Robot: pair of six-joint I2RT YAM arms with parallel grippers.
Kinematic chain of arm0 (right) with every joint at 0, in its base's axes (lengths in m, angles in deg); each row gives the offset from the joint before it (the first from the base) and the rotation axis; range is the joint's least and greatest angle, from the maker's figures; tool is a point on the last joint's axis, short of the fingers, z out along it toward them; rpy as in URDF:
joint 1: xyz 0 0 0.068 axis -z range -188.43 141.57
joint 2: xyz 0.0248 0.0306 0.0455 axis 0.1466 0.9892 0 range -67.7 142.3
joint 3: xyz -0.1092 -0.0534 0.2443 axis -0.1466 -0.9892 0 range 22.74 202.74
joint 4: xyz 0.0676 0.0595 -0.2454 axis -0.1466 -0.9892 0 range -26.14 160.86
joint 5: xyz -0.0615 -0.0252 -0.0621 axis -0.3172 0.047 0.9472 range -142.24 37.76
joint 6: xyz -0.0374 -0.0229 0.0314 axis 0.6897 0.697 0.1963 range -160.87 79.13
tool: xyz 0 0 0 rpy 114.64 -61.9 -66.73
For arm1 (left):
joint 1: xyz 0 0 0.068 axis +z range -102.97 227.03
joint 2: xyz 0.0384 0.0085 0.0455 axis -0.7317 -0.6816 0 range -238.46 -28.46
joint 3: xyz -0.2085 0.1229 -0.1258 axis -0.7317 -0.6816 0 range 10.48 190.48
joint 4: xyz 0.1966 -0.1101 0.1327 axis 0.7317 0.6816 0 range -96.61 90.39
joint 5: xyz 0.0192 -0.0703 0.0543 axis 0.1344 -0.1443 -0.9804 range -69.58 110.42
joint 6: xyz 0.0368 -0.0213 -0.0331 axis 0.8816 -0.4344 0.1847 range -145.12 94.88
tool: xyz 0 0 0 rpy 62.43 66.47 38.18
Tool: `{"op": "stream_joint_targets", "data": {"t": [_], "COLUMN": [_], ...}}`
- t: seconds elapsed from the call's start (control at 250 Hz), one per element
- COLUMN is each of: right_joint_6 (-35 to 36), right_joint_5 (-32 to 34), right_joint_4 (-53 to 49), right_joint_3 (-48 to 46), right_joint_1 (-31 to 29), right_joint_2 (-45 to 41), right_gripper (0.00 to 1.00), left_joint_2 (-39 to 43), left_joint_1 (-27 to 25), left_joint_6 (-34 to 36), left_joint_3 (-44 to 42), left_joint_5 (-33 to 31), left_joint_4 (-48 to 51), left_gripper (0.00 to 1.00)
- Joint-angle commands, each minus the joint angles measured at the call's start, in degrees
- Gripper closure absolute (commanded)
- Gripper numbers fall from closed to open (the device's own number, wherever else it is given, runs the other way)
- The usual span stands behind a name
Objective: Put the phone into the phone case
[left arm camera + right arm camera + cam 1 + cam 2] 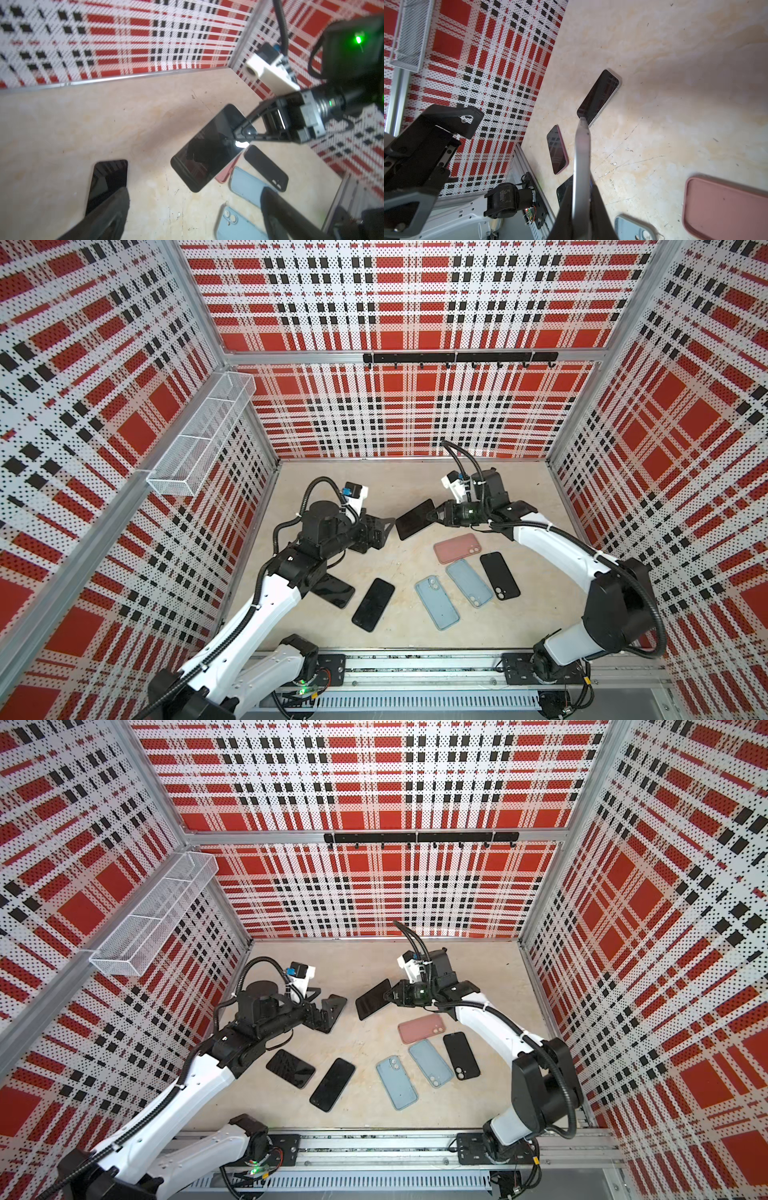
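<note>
Rail of aluminium runs along the near edge, both arm bases bolted on it. Tabletop is beige, marbled, scuffed w/ dark scratches. Walls are perforated sheet in red/white/black plaid. A wire-mesh basket hangs on the left wall, a black hook bar on the back wall.

Nearest on the table: flat black phone, screen up, beside a pale-blue back w/ lenses. Farther: 2nd dark phone partly under the left arm, then pale-blue case, black case, pink case. All are rounded rectangles.

Left gripper is spread wide, empty, touching nothing. Right gripper is pinched on the edge of the task phone, a glossy black slab, lifted off the table, tilted, just beyond the pink case.
</note>
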Motion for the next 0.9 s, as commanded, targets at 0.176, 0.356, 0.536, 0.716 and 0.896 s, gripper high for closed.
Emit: {"op": "stream_joint_targets", "data": {"t": [0.176,0.356,0.536,0.716,0.896], "right_joint_6": [3.4,-0.8,-0.9,1.3,0.9], "right_joint_5": [0.2,10.4,25.4,40.0,52.7], "right_joint_4": [-6.8,-12.1,-22.7,-30.6,-34.3], "right_joint_3": [0.1,-6.0,-8.2,-6.6,-5.6], "right_joint_1": [3.7,12.0,18.6,20.8,20.9], "right_joint_2": [-7.7,-17.5,-28.0,-33.7,-36.8], "right_gripper": [1.00,1.00,1.00,1.00,1.00], "left_joint_2": [1.7,-4.0,-15.2,-26.7,-38.8], "left_joint_1": [-11.9,-17.8,-22.3,-26.2,-29.7], "left_joint_6": [24.5,19.0,13.9,12.9,13.6], "left_joint_3": [1.3,2.5,11.7,21.6,31.6], "left_joint_5": [-13.8,-20.5,-21.2,-23.3,-18.7], "left_joint_4": [0.8,-3.4,-0.7,0.9,4.3], "left_gripper": [0.00,0.01,0.01,0.00,0.00]}}
